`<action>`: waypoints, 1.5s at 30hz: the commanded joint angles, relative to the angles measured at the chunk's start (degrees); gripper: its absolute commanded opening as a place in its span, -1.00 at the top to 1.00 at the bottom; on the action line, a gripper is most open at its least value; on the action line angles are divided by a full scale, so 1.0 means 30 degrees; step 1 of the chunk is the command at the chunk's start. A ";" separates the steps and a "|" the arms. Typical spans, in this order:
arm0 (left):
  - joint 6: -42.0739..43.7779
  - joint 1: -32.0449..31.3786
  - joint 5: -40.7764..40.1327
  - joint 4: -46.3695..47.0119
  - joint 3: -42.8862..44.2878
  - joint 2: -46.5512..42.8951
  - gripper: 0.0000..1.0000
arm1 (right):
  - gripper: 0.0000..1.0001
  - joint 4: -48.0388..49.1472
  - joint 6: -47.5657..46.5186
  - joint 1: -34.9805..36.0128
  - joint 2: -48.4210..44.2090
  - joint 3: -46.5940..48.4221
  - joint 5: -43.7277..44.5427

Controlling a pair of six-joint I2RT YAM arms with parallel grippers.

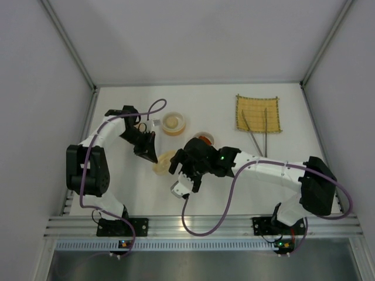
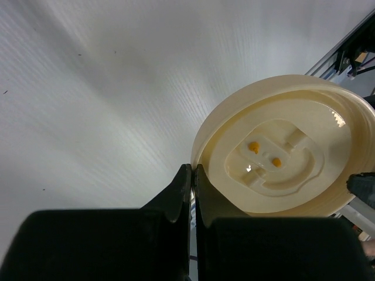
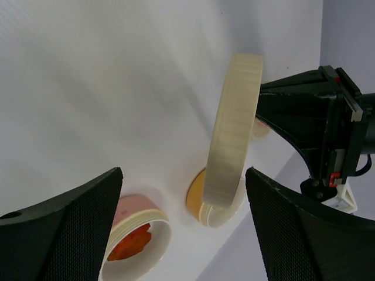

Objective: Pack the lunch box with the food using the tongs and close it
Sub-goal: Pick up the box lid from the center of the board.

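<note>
The right gripper (image 3: 183, 175) fills the foreground of its wrist view, jaws standing apart, one finger either side of the lid (image 3: 234, 129) and neither touching it. The left gripper (image 2: 192, 170) is clamped on the lid's rim and holds the cream disc on edge over the middle of the table (image 1: 152, 199). The step in hand is judged to be a handover or set-down of the lid, ahead of any packing. For a sound transfer, the right fingers should close squarely across the lid's two faces and seat firmly before the left gripper lets go. The lid should then be parked well apart from the lunch box (image 1: 174, 123). The tongs (image 1: 265, 137) lie untouched toward the far right corner, partly on the bamboo mat (image 1: 258, 108). The food (image 3: 132, 243) sits in a bowl (image 1: 205, 135) beside the lunch box. From above, the right arm covers part of the bowl; only red-orange pieces show, no pale lump. Two orange specks (image 2: 254, 146) on the lid's inner face cannot be identified.
</note>
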 commanded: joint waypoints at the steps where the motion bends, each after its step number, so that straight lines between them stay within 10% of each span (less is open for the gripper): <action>1: 0.0596 -0.0395 0.0856 -0.0653 0.0137 -0.0617 1.00 | -0.68 0.2008 -0.0602 0.0532 0.0832 0.1448 -0.0037; 7: 0.0743 -0.0513 0.1119 -0.0682 0.0108 -0.0617 1.00 | -0.44 0.2741 -0.0190 0.0591 0.2036 0.2066 0.0402; 17: 0.1767 -0.0542 0.1967 -0.1122 0.0488 -0.0822 1.00 | 1.00 0.3066 0.2678 0.0445 0.2331 0.2827 0.1281; 20: 0.2557 -0.0513 0.2700 -0.1530 0.0926 -0.0968 0.95 | 1.00 0.2365 0.4141 0.0240 0.2097 0.3382 0.1340; 22: 0.3317 -0.0310 0.3401 -0.1942 0.1191 -0.1142 0.56 | 1.00 0.1807 0.5955 -0.0139 0.2096 0.4257 0.1254; 23: 0.3437 -0.0105 0.3637 -0.1942 0.1395 -0.1289 0.27 | 1.00 0.1369 0.6716 -0.0286 0.2155 0.4669 0.1165; 24: 0.3496 0.0245 0.3987 -0.1884 0.1803 -0.1552 -0.62 | 1.00 0.0494 0.8319 -0.0520 0.2184 0.5080 0.1077; 25: 0.3439 0.1409 0.5122 -0.1419 0.1981 -0.2337 -0.95 | 1.00 0.0109 0.9176 -0.1102 0.2097 0.5751 0.0700; 31: 0.0837 0.6250 0.8355 0.2854 0.2542 -0.5563 -0.96 | 1.00 -0.2558 1.7289 -0.5342 0.1949 0.8037 -0.2457; 40: -0.4932 0.6284 1.1401 1.2786 -0.2144 -1.0839 -0.89 | 1.00 -0.2445 2.7987 -1.1271 0.2155 0.7694 -1.0775; 45: -0.1698 0.5147 1.1404 1.0144 -0.1681 -1.1281 -0.74 | 1.00 -0.1683 3.0687 -1.1391 0.2242 0.6201 -1.4704</action>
